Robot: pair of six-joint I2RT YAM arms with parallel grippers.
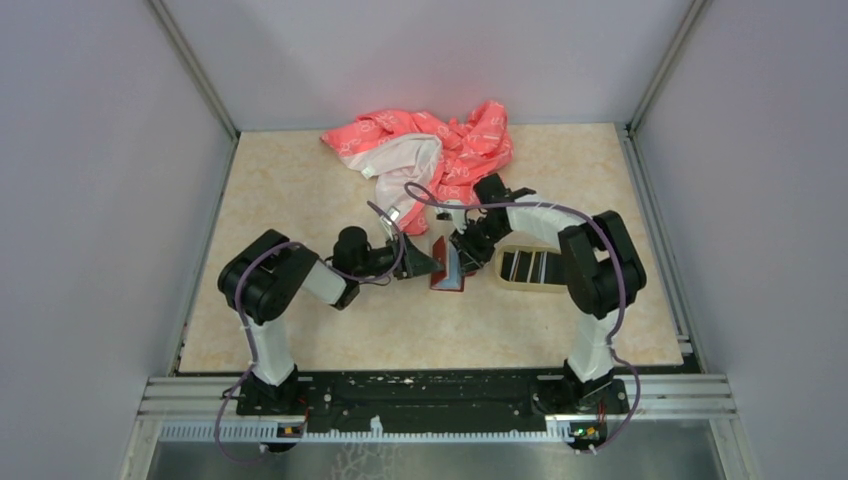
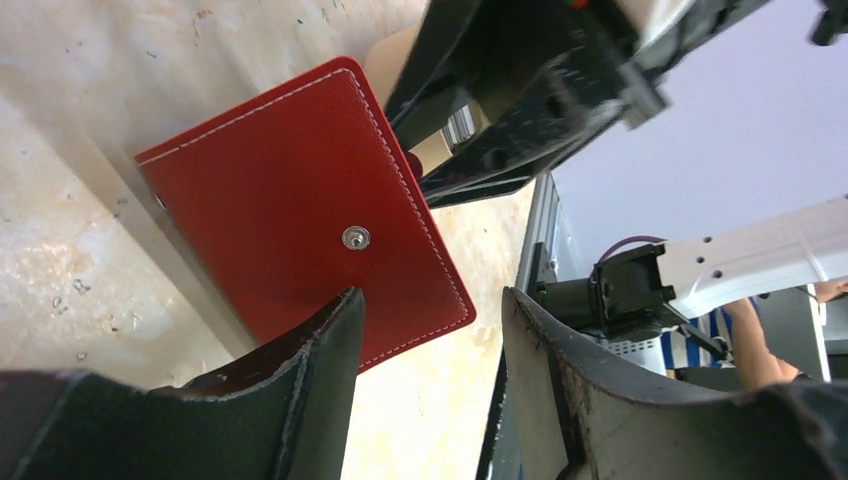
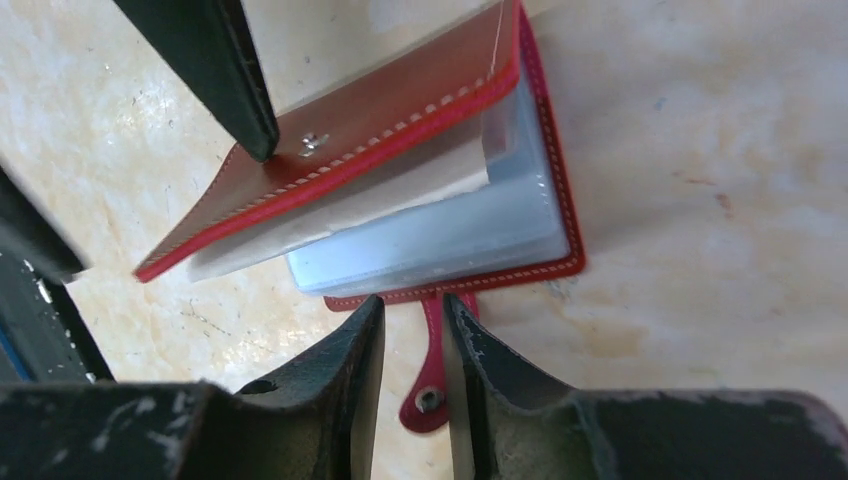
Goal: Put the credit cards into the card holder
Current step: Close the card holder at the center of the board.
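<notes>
The card holder (image 1: 447, 266) stood half-open on the surface between the arms. The left gripper (image 2: 430, 300), jaws wide and empty, propped its cover. The right gripper (image 3: 412, 305), jaws nearly closed, straddled its strap (image 3: 431, 385), grip unclear. The credit cards (image 1: 528, 266) lay rightward in a tray (image 1: 530, 287).

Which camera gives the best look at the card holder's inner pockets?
Right wrist view: the card holder is partly open, its pale pockets facing the lens. Left wrist shows only the red outer cover; the top view shows it tiny.

Matt, stitched leather — card holder (image 2: 290, 180).
</notes>
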